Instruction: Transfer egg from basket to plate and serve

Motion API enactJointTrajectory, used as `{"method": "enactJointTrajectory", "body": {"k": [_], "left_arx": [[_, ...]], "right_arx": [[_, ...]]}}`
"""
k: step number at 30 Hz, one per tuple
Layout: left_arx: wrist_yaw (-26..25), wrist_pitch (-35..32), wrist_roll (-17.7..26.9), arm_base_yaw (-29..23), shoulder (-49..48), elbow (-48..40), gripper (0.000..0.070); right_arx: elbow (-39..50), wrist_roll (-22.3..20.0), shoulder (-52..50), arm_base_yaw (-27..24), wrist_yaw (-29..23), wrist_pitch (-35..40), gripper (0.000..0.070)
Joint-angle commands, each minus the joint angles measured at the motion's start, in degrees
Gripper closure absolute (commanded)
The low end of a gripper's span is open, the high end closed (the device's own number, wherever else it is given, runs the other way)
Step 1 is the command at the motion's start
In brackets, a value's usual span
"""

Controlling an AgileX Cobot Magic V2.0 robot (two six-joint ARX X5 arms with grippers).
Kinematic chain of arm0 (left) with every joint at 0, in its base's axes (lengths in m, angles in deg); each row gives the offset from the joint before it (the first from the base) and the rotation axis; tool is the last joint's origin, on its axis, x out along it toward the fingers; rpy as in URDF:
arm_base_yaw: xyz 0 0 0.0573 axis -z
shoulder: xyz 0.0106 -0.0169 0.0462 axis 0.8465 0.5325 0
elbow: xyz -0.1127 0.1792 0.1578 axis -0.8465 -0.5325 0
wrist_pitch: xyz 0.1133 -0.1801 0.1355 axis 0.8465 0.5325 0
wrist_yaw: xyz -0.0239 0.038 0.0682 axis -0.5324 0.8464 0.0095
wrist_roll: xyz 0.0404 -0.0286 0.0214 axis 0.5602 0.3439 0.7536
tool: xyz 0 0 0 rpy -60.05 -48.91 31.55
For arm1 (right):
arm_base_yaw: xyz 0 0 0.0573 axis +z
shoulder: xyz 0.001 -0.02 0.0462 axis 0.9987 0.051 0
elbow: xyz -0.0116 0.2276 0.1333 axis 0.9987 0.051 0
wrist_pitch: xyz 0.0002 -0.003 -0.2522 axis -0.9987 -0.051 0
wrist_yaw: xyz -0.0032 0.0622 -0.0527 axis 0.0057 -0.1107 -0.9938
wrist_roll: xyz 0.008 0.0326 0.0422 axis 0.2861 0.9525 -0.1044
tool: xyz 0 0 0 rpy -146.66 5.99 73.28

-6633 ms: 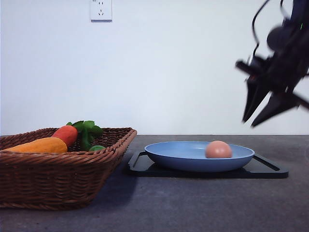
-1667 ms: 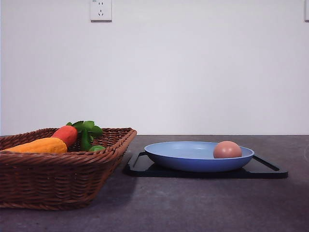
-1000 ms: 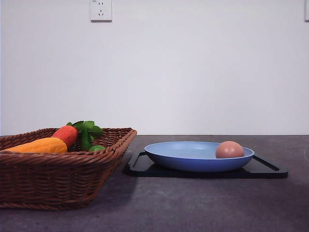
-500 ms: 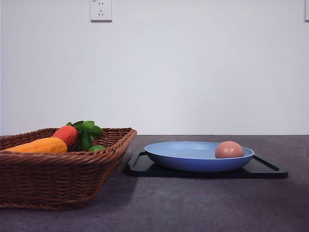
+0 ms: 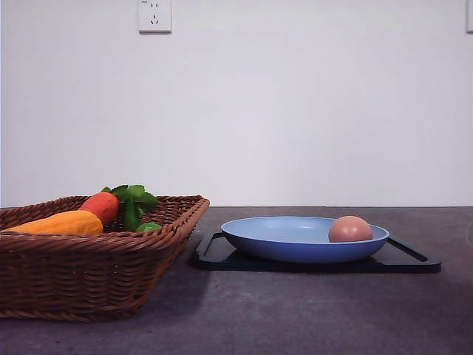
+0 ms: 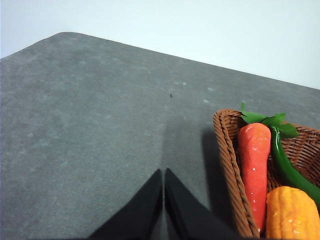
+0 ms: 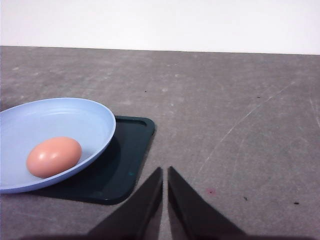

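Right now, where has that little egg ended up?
In the front view the egg lies inside the blue plate, near its right rim. The plate sits on a black tray, to the right of the wicker basket.

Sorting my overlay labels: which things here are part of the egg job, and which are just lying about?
Job:
egg, lying in the plate
plate, on the tray
basket

Lying about:
black tray
toy carrot
yellow toy vegetable
green toy vegetable
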Motion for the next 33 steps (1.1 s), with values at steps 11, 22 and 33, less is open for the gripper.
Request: {"method": "enactJointTrajectory", "body": {"k": [11, 22, 33], "left_arx": [[-0.09, 0.25, -0.46, 0.00, -0.13, -1.62, 0.0700], [-0.09, 0.26, -0.46, 0.00, -0.13, -1.62, 0.0700], [-0.09, 0.26, -0.46, 0.00, -0.13, -1.62, 0.0700]], "right_arx": [[0.37, 0.79, -0.13, -0.07, -0.07, -0.02, 0.0700], [0.37, 0.79, -0.13, -0.07, -0.07, -0.02, 0.0700], [0.37, 0.79, -0.13, -0.07, -0.05, -0.02, 0.0700]]}}
